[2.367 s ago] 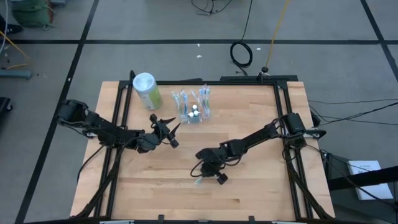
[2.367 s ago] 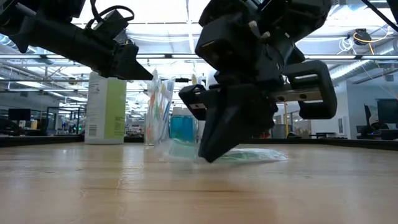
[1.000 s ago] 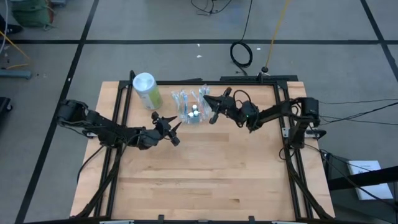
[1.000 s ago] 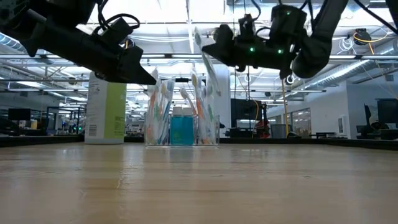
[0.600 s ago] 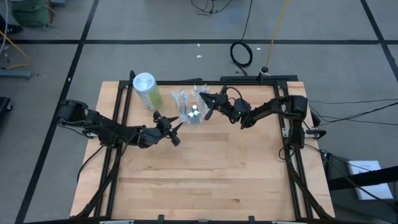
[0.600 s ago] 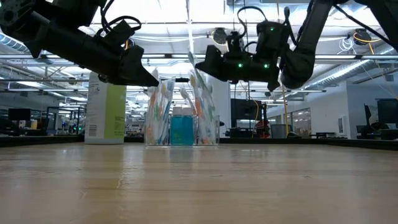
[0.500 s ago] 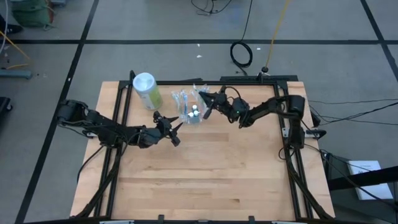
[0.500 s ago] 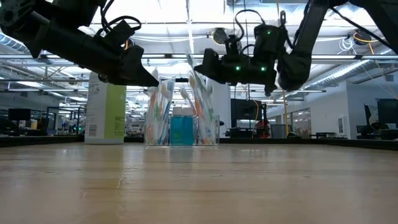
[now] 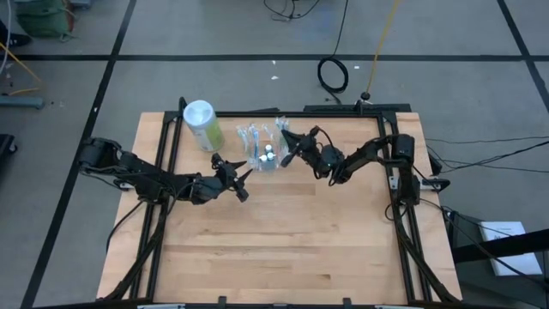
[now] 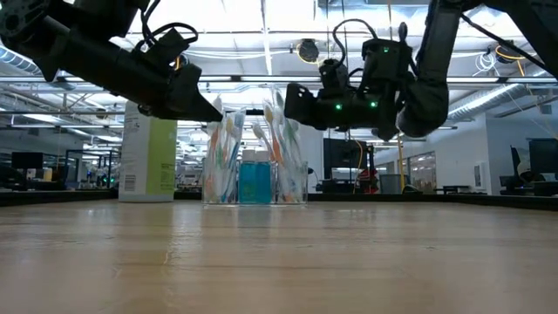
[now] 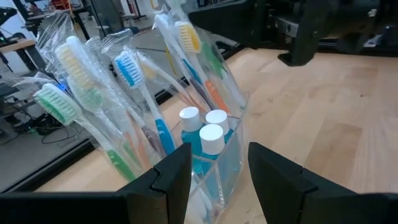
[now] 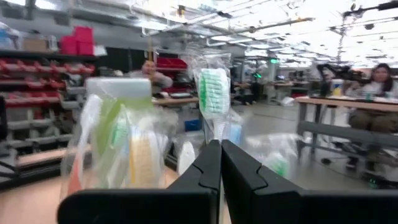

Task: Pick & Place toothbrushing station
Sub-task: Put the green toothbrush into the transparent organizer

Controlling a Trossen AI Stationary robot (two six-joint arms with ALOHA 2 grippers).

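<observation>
High view: right tool pinches a wrapped green toothbrush over the toothbrushing station; left tool hovers open beside it, empty.

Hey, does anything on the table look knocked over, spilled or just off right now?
Nothing stands out. The toothbrushing station stands upright with its wrapped brushes and blue tubes inside, and the green canister stands upright beside it. No loose items lie on the table.

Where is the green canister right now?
High view: the green canister stands at the table's far-left edge, just left of the toothbrushing station.
</observation>
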